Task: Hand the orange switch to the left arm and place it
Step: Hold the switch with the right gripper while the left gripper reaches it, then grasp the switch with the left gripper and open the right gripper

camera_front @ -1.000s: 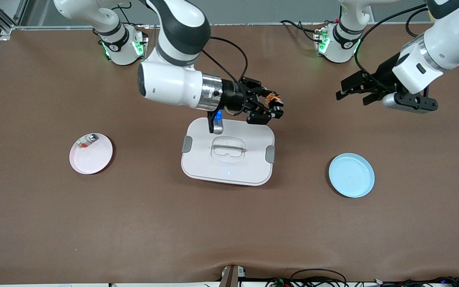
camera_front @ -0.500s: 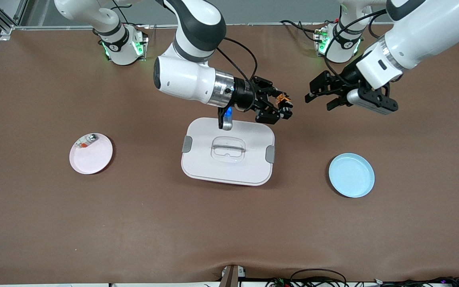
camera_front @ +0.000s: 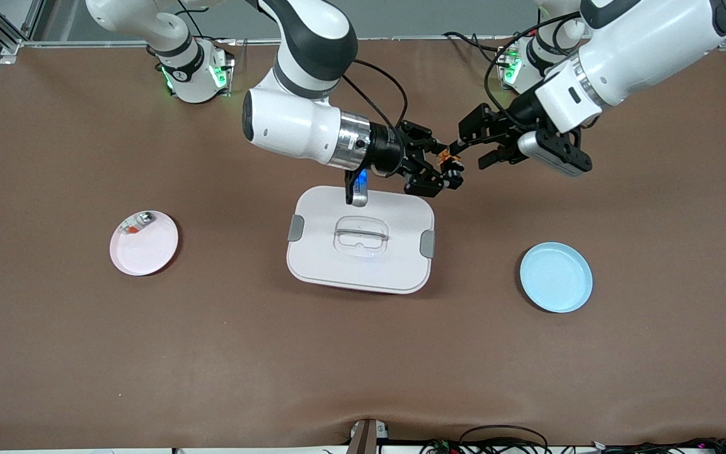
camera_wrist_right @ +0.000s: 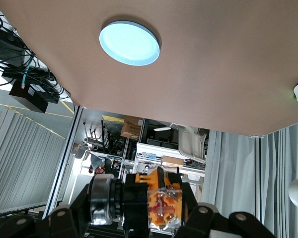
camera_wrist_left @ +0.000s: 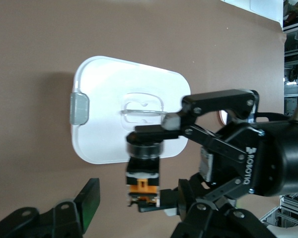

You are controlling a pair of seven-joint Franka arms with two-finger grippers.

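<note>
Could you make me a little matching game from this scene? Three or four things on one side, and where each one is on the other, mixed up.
Things:
1. orange switch
2. box
3. blue plate
4. small silver-and-clear part

Places:
A. lying on the pink plate
B. on the table toward the left arm's end, with nothing on it
C. on the table midway between the two plates
D. up in the air, clamped in the right gripper, with the open left gripper right beside it

Pairs: 1-D, 2-C, 3-B, 4-A
</note>
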